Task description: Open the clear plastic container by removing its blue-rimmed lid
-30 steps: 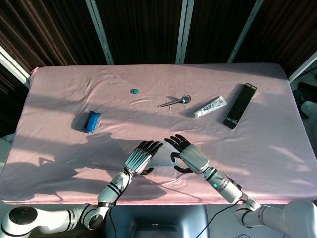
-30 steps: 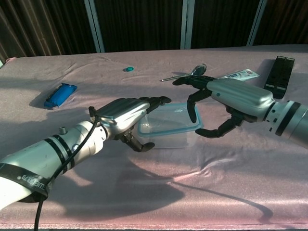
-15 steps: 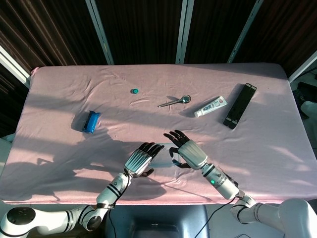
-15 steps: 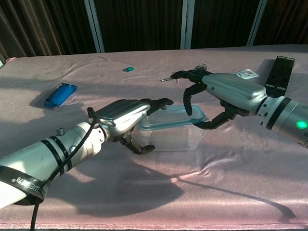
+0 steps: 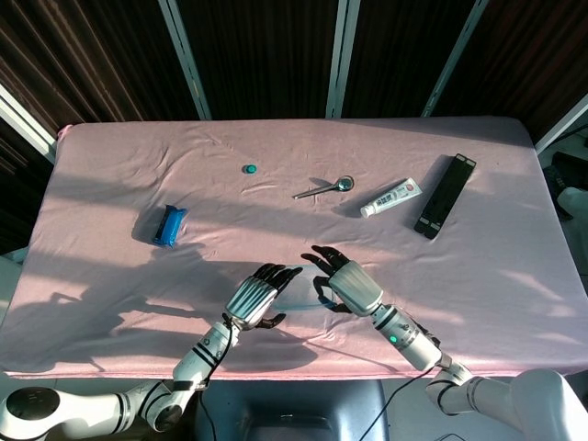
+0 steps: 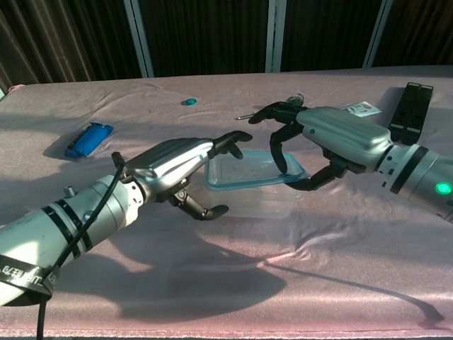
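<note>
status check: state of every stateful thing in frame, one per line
blue-rimmed lid: lifted, tilted, held at its right edge by the right hand
clear plastic container: on the table, top uncovered
right hand: gripping the lid
left hand: fingers curled by the container's left end, contact unclear
toothpaste tube: lying flat, cap on

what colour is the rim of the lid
Blue-teal, around a clear panel; the lid shows best in the chest view.

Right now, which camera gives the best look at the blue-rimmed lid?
The chest view: the blue-rimmed lid shows whole, tilted above the clear container, between the right hand and left hand. In the head view most of it shows only faintly between the two hands.
</note>
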Action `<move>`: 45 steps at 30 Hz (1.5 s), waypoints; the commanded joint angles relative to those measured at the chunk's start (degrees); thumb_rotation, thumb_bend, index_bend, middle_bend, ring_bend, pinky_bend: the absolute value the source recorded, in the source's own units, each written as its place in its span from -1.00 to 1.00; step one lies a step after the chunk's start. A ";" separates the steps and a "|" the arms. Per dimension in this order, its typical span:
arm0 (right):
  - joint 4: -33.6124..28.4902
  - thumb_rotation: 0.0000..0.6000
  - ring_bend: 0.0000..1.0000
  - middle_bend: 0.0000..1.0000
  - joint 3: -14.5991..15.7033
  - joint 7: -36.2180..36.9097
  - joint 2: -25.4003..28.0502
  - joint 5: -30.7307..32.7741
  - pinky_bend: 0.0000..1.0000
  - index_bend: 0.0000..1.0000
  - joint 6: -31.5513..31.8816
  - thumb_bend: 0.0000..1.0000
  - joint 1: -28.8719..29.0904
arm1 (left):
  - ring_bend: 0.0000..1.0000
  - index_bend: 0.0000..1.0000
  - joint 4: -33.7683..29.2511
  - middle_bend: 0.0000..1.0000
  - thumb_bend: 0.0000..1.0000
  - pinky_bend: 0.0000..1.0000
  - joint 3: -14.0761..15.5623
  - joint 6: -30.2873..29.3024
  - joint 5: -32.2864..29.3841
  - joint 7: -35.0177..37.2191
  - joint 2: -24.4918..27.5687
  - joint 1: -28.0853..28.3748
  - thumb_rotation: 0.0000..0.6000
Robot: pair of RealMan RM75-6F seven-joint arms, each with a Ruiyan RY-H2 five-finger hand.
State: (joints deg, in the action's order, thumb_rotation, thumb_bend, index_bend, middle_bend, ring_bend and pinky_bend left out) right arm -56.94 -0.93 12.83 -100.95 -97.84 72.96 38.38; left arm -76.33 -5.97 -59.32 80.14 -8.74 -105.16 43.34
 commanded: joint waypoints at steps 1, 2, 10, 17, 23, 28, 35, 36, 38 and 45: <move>-0.09 1.00 -0.80 -0.52 0.03 -0.07 0.17 -0.07 -0.49 0.57 0.19 0.32 0.02 | -0.64 -1.00 0.11 -0.47 -0.35 -0.59 1.19 -2.10 3.04 3.66 0.79 -0.89 1.00; -0.15 1.00 -0.80 -0.52 0.05 -0.17 0.26 -0.13 -0.49 0.57 0.31 0.34 0.02 | -0.70 -1.00 0.16 -0.52 -0.35 -0.63 1.42 -2.49 3.62 4.43 0.94 -1.05 1.00; -1.25 1.00 -0.80 -0.52 0.01 -1.07 0.81 -0.68 -0.48 0.57 1.57 0.37 0.09 | -0.98 -1.00 0.75 -0.71 -0.35 -0.84 2.20 -4.37 6.43 9.01 2.25 -1.85 1.00; -3.47 1.00 -0.80 -0.52 -0.61 -2.45 2.63 -0.86 -0.48 0.57 2.90 0.37 0.10 | -1.00 -1.00 1.25 -0.98 -0.35 -1.00 1.65 -6.55 7.63 11.84 3.70 -2.61 1.00; -5.18 1.00 -0.80 -0.52 -1.10 -4.53 5.00 -0.64 -0.47 0.57 3.58 0.37 -0.22 | -1.00 -1.00 0.64 -1.00 -0.35 -1.00 1.48 -7.85 7.69 13.04 6.29 -3.73 1.00; -3.66 1.00 -0.80 -0.52 -1.75 -7.46 7.56 1.31 -0.47 0.57 3.01 0.37 -1.30 | -1.00 -1.00 -0.86 -1.00 -0.35 -1.00 2.53 -9.83 8.32 13.77 9.91 -5.72 1.00; 3.30 1.00 -0.80 -0.52 -1.71 -9.55 7.18 6.03 -0.46 0.49 -2.68 0.37 -2.57 | -1.00 -1.00 -2.49 -1.00 -0.35 -1.00 3.97 -11.05 8.68 15.04 13.56 -7.95 1.00; 4.81 1.00 -0.80 -0.52 -1.62 -9.73 6.51 6.59 -0.46 0.39 -3.70 0.37 -2.63 | -1.00 -1.00 -2.77 -1.00 -0.35 -1.00 4.30 -11.19 8.87 15.00 14.05 -8.28 1.00; 6.57 1.00 -0.80 -0.53 -1.34 -9.60 5.54 7.43 -0.48 0.15 -5.81 0.35 -2.61 | -1.00 -1.00 -3.32 -1.00 -0.35 -1.00 4.96 -11.61 9.29 14.84 14.95 -8.95 1.00; 3.06 1.00 -1.00 -0.89 0.63 -11.05 7.40 8.20 -0.88 -0.97 -10.58 -0.64 -2.99 | -1.00 -1.00 -6.80 -1.00 -0.35 -1.00 7.26 -13.82 9.24 15.71 19.27 -12.64 1.00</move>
State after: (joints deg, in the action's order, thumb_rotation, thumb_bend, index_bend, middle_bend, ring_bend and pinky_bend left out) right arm -51.40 -1.19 2.55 -94.89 -90.03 63.42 35.78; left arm -82.19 0.69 -72.46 89.58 6.54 -86.87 31.63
